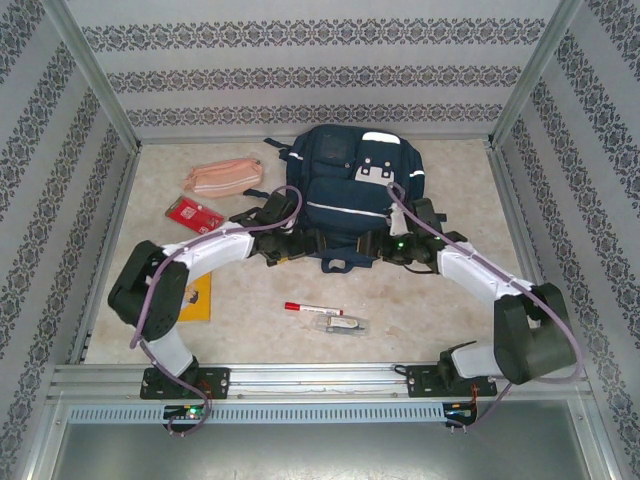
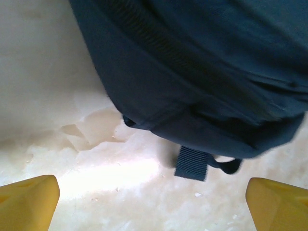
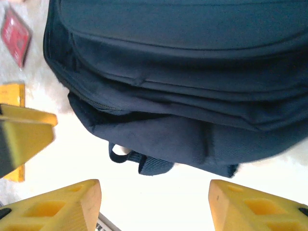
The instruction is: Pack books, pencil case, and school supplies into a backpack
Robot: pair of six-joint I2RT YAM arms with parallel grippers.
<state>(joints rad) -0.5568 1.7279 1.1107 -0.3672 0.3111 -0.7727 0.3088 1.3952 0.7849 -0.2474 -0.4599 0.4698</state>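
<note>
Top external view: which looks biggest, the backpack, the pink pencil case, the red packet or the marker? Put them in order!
1. backpack, by far the biggest.
2. pencil case.
3. red packet, a little smaller than the pencil case.
4. marker, about as long as the packet but far thinner, so smallest.

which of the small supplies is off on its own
The red flat packet, left of the backpack and just below the pink pencil case. The red-capped marker and the clear-wrapped item lie together on the backpack's near side.
</note>
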